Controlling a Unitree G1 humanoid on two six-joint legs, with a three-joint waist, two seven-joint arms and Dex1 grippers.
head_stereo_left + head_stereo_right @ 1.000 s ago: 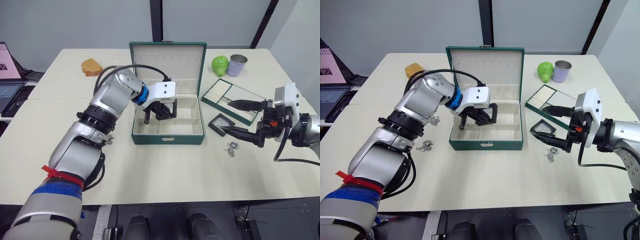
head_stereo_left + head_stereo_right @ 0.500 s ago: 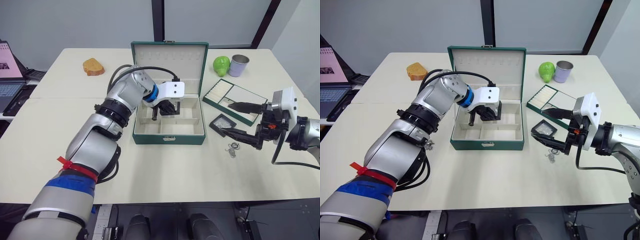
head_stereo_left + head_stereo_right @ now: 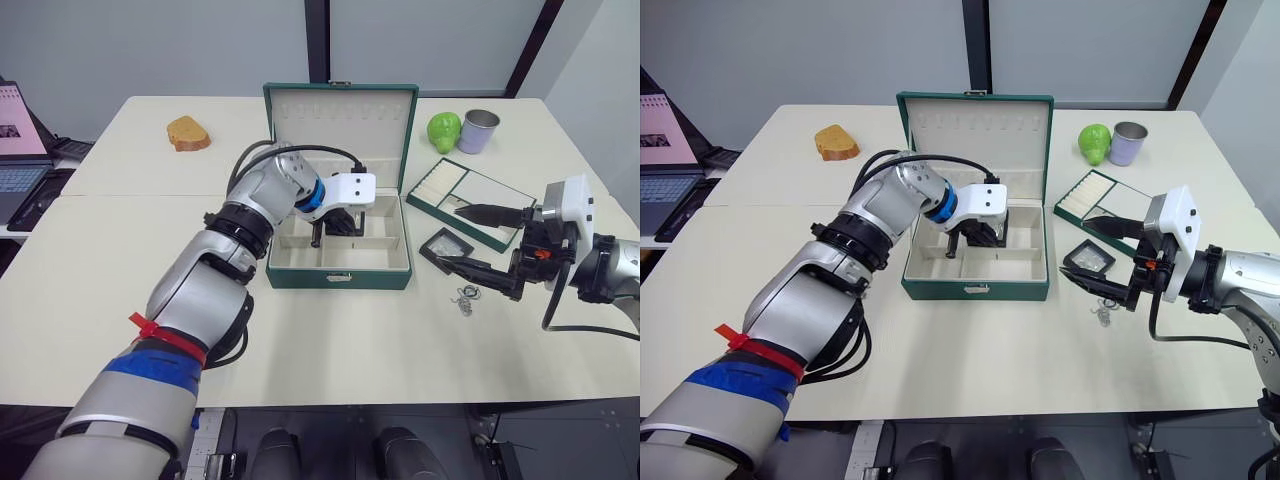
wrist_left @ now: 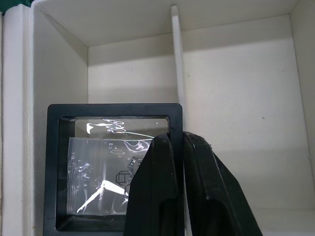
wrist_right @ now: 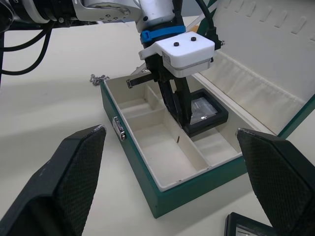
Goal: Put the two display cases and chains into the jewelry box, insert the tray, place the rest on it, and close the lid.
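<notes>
Your left gripper (image 4: 176, 142) has its two fingers pinched on the edge of one display case (image 4: 98, 157), down inside a rear compartment of the open jewelry box (image 3: 337, 272), whose lid (image 3: 338, 120) stands upright. Your right gripper (image 3: 478, 238) hangs wide open and empty, its lower finger over the second display case (image 3: 442, 245). One small heap of silvery chain (image 3: 464, 297) lies just in front of that case, and one tray (image 3: 465, 199) sits beyond it. One green fruit-shaped object (image 3: 441, 130) touches one metal cup (image 3: 477, 130).

Dark green jewelry box (image 3: 338, 276), cream lining; black-framed display case (image 4: 115, 167).
</notes>
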